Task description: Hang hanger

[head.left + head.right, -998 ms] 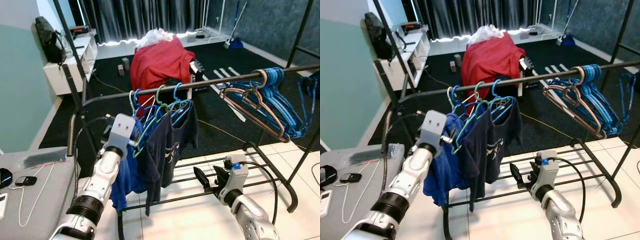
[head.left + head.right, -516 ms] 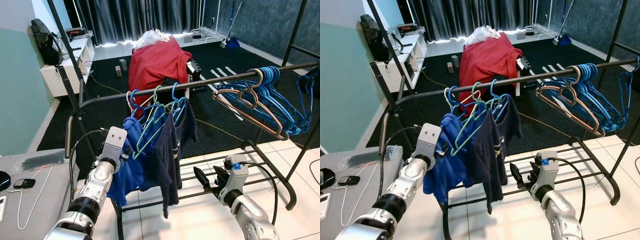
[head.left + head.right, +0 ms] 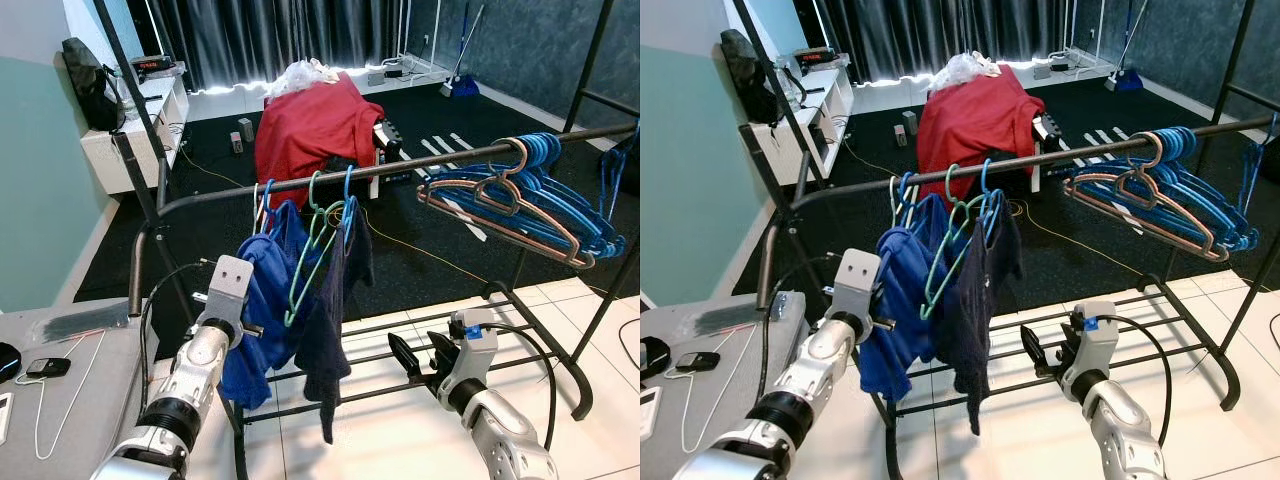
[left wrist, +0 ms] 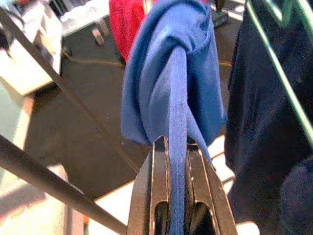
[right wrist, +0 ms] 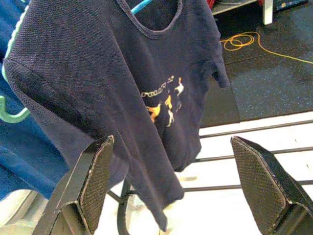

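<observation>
From the head, a black rail of a clothes rack runs across the room. Near its left end hang a blue shirt, a green hanger and a dark navy shirt, crowded close together. Farther right on the same rail sits a bunch of empty blue hangers with a brown one at the front. The left gripper is clamped on the blue shirt, at its left side. The right gripper hovers low, in front of the rack's bottom bars, touching nothing. A red cloth is draped over something behind the rack (on the dark carpet). A grey table at the left carries a white cable and a small black device.

In the left wrist view, the left gripper is clamped on a fold of the blue shirt, which bunches up above the fingers.

In the right wrist view, the right gripper stands wide apart and empty, with the navy shirt hanging ahead on a blue hanger.
</observation>
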You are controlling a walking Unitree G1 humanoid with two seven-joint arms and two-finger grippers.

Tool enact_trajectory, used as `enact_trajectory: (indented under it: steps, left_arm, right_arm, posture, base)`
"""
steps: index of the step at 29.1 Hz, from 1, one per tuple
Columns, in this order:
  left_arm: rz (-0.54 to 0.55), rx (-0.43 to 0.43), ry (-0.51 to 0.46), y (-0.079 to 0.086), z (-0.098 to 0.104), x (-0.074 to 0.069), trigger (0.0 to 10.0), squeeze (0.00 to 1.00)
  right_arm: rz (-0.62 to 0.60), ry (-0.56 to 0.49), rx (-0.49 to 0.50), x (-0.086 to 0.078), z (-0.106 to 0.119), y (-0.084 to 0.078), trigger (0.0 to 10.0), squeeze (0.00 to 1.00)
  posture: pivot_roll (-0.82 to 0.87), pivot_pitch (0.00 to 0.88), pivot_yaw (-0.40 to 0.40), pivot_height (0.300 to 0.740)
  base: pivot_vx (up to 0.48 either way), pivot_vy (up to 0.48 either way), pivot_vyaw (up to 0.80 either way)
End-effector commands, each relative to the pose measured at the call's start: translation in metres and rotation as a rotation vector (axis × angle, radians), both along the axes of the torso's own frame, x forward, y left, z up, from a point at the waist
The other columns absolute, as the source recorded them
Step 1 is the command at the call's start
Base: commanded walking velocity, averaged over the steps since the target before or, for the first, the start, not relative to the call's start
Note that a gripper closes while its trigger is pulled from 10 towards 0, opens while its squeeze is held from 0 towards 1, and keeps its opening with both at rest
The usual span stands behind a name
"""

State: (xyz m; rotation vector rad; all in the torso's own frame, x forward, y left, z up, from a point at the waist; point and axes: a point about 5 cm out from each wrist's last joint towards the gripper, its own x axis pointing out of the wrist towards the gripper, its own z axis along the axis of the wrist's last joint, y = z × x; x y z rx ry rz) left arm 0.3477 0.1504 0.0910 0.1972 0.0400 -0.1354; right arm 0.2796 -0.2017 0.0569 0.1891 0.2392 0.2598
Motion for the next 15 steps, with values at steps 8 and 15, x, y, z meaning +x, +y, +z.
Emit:
enact_trajectory:
  steps: [8,15]
  left_arm:
    - [0.079,0.015,-0.185,0.042,0.045,0.004,0.0,0.0]
    - [0.01,-0.013,-0.19,0.052,0.035,-0.033,0.0,0.0]
  right_arm:
    - [0.005,-0.005,0.009,0.002,0.0,0.003,10.0,0.0]
    - [0.006,-0.002,0.007,0.002,0.0,0.001,10.0,0.0]
  posture:
    - [-0.15,0.0,0.077,0.74]
    - [-0.13,0.0,0.072,0.74]
  base:
    - [0.0,0.0,0.0]
    - [0.0,0.0,0.0]
